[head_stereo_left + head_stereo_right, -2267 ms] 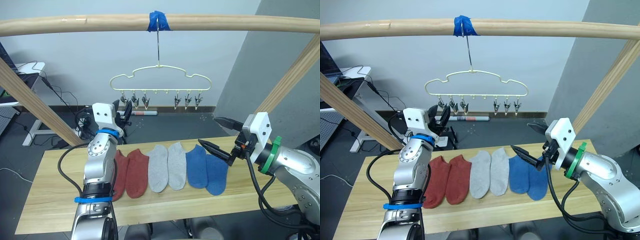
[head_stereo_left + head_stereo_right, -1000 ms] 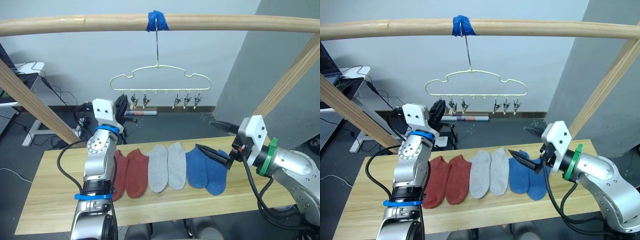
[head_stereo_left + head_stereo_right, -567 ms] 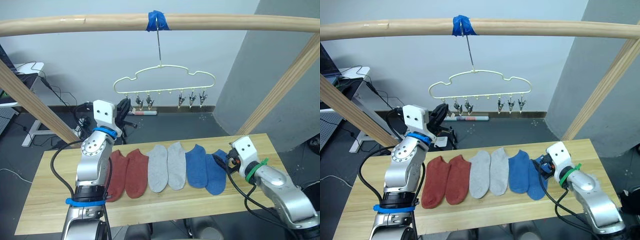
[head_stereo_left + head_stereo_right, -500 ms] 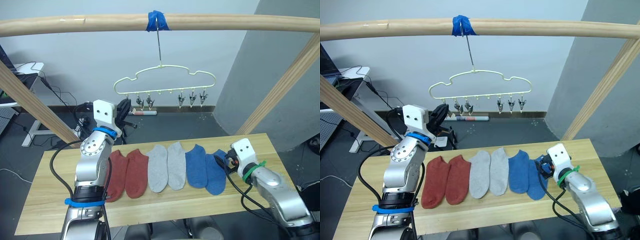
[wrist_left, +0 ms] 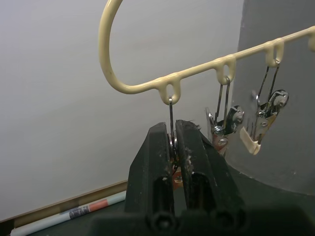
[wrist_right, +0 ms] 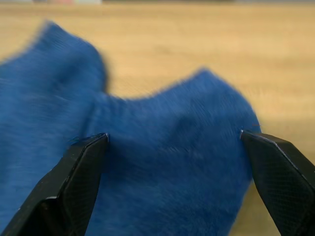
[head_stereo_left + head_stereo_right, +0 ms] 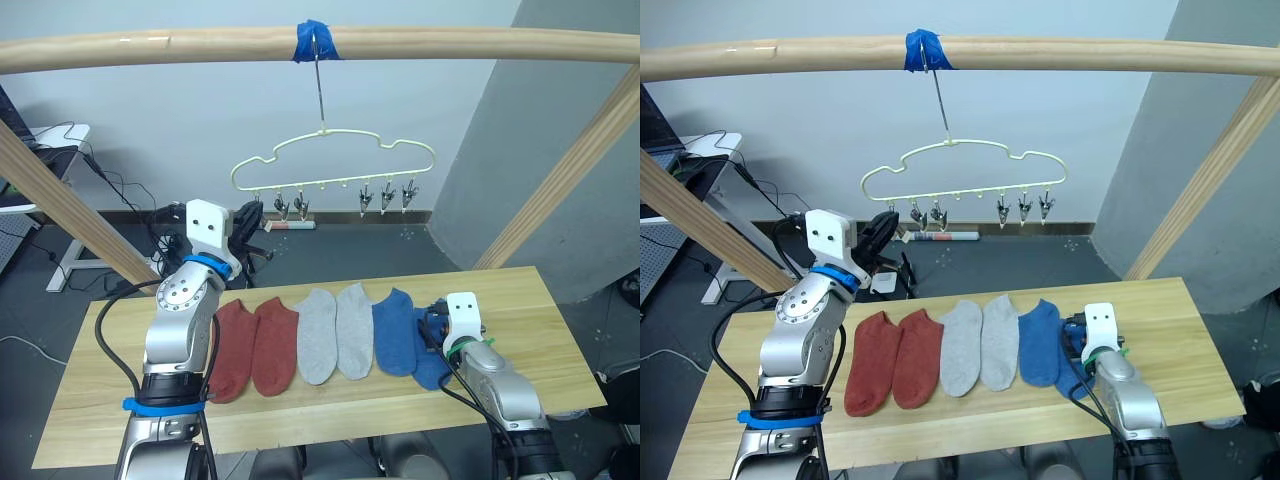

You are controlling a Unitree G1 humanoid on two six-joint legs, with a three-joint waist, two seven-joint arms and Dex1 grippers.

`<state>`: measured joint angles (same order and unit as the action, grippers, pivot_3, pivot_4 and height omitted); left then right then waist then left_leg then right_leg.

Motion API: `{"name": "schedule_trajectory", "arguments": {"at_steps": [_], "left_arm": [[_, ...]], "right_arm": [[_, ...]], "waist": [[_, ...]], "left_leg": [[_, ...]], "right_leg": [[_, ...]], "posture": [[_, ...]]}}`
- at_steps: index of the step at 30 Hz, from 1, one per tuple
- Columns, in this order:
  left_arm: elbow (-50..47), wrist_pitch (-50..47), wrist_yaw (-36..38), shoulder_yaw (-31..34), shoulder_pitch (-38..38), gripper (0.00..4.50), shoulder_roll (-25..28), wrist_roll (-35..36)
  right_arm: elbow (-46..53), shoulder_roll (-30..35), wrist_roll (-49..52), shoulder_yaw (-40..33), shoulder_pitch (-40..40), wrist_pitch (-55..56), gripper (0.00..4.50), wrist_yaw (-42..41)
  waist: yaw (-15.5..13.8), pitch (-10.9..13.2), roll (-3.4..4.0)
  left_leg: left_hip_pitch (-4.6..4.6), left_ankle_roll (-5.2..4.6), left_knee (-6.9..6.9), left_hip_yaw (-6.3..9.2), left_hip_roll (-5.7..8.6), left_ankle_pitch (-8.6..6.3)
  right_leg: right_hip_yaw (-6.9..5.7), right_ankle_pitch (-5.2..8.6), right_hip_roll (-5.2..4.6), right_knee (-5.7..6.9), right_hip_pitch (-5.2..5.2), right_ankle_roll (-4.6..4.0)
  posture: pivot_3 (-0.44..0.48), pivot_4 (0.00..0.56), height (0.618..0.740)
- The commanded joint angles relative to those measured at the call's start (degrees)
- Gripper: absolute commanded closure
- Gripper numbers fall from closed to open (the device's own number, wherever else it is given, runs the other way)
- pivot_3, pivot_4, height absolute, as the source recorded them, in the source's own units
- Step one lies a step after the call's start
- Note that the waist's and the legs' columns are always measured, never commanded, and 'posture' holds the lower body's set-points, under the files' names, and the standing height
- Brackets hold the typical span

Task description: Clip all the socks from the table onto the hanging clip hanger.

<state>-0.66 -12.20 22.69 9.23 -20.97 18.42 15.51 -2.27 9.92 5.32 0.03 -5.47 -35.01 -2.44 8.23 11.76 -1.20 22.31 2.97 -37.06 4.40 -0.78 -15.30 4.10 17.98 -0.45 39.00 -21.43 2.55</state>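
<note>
Socks: six lie in a row on the table point(image 7: 560, 320), two rust-red socks point(image 7: 250, 345) at my left, two grey socks point(image 7: 335, 332) in the middle, two blue socks point(image 7: 393, 330) at my right; none is clipped up yet.
Rightmost blue sock point(image 6: 167, 172): it lies flat on the wood, its cuff end between my right fingers.
Right gripper point(image 6: 177, 147): fingers spread wide, one at each side of that sock's cuff, not closed on it. A couple of seconds ago this gripper hovered above the blue pair; it has since dropped to the table.
Clip hanger point(image 7: 335, 165): hangs by its hook from the wooden pole point(image 7: 150, 48) at the blue tape point(image 7: 315, 40), well above the socks. It has swung a little toward my right compared with earlier.
Left gripper point(image 5: 172, 142): raised to the hanger's left end, fingers pinched together on the end clip point(image 5: 171, 123) below the wire loop. Earlier it was beside the clips, not on one.
Other clips point(image 5: 224, 125): hang free just beside.
</note>
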Motion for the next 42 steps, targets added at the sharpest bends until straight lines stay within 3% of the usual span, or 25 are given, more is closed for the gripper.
{"name": "schedule_trajectory", "arguments": {"at_steps": [1,4,11,14,19,25,32,42], "left_arm": [[-2.14,0.18,0.41,0.38,0.02,4.50,0.70,0.50],[-2.26,-0.04,0.69,0.61,0.31,4.50,1.00,0.56],[-3.78,-2.00,1.88,0.89,1.07,4.50,1.58,2.24],[-5.32,-3.99,3.27,1.12,1.29,4.50,2.05,4.36],[-8.30,-8.88,4.68,1.81,1.32,4.50,3.21,8.55],[-11.00,-14.60,5.76,3.21,0.93,4.50,4.89,13.30],[-14.64,-21.40,5.02,4.28,0.06,4.50,5.19,18.76],[-16.87,-25.14,3.01,4.88,-0.17,4.50,4.72,22.03]], "right_arm": [[-3.42,-0.16,-0.94,-0.96,-0.90,0.24,0.18,0.56],[-5.34,0.64,-2.07,0.02,-1.29,0.50,0.93,0.32],[-6.05,1.61,-3.01,0.80,-1.26,2.34,3.35,-0.97],[-3.11,4.97,-5.04,3.77,-1.15,6.00,4.39,-4.69],[3.71,13.57,-11.32,11.91,-3.34,16.27,4.48,-13.06],[7.28,17.16,-17.70,19.49,-9.16,28.12,4.48,-19.45],[4.16,8.55,-22.92,26.51,-19.01,34.84,4.48,-19.83],[-4.00,-1.43,-25.14,29.12,-23.53,38.17,4.48,-18.17]], "waist": [[0.03,0.00,0.00],[0.05,0.00,0.00],[-0.07,-0.01,-0.01],[-0.09,0.00,0.00],[0.08,0.59,0.21],[0.16,0.83,0.16],[-0.10,1.06,0.04],[-0.33,1.09,-0.01]], "left_leg": [[-0.01,0.00,0.00,0.00,0.01,0.00],[-0.04,0.00,0.00,0.00,0.02,0.00],[-0.07,0.00,-0.01,0.01,0.02,0.00],[-0.07,0.00,-0.01,0.01,0.02,0.00],[-0.04,0.00,-0.01,-0.05,0.07,0.00],[-0.03,0.00,0.04,0.01,0.02,0.00],[0.06,0.05,-0.01,0.08,-0.11,0.03],[0.41,0.12,-0.06,0.11,0.06,0.07]], "right_leg": [[0.00,0.00,0.00,0.00,0.01,0.00],[-0.01,-0.01,0.02,0.01,0.03,0.02],[-0.01,-0.02,0.00,0.01,0.07,0.04],[0.00,-0.03,-0.01,0.01,0.07,0.05],[0.05,-0.05,-0.04,-0.01,0.01,0.10],[-0.01,-0.04,0.21,0.00,-0.05,0.09],[-0.03,-0.05,0.00,-0.01,-0.07,0.08],[-0.16,-0.05,-0.56,-0.01,-0.38,0.11]], "posture": [[-0.225,0.207,0.740],[-0.210,0.211,0.740],[-0.204,0.212,0.740],[-0.199,0.216,0.740],[-0.198,0.221,0.740],[-0.196,0.225,0.740],[-0.188,0.223,0.740],[-0.174,0.217,0.740]]}}
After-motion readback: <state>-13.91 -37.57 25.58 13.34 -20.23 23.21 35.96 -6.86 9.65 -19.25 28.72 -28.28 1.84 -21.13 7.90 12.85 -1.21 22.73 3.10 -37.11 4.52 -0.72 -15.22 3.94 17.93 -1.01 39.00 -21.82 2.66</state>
